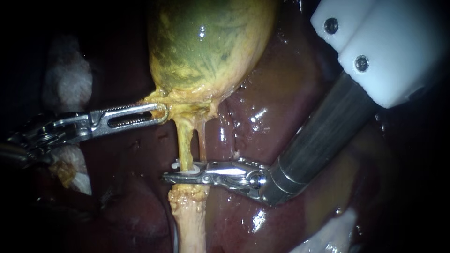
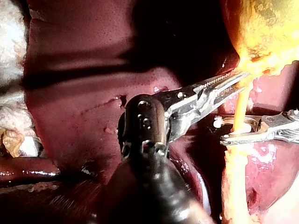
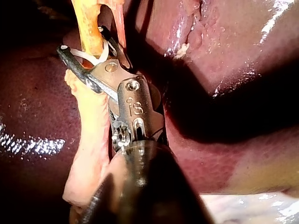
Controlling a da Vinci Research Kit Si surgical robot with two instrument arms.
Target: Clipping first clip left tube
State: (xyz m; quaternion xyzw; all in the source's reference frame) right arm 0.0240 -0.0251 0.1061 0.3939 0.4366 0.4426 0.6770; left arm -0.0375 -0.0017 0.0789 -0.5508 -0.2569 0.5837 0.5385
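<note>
The yellow-green gallbladder [image 1: 211, 42] hangs over the liver [image 1: 272, 93]. Two tubes run down from its neck: the yellow left tube [image 1: 184, 140] and a thin pink right tube [image 1: 202, 140]. My left instrument [image 1: 161, 112] comes in from the left, its slotted jaws shut on the gallbladder neck. My right instrument [image 1: 176, 173] reaches across from the right, and its jaws hold a white clip [image 1: 186, 170] around the left tube. In the right wrist view the clip [image 3: 100, 56] curves round the yellow tube [image 3: 88, 28] between the jaws of my right instrument [image 3: 84, 42].
White gauze [image 1: 65, 75] lies at the far left behind the left shaft, and more shows at the lower right [image 1: 328, 234]. The right instrument's white housing [image 1: 384, 42] fills the upper right. A pale fatty stalk [image 1: 190, 220] continues below the clip.
</note>
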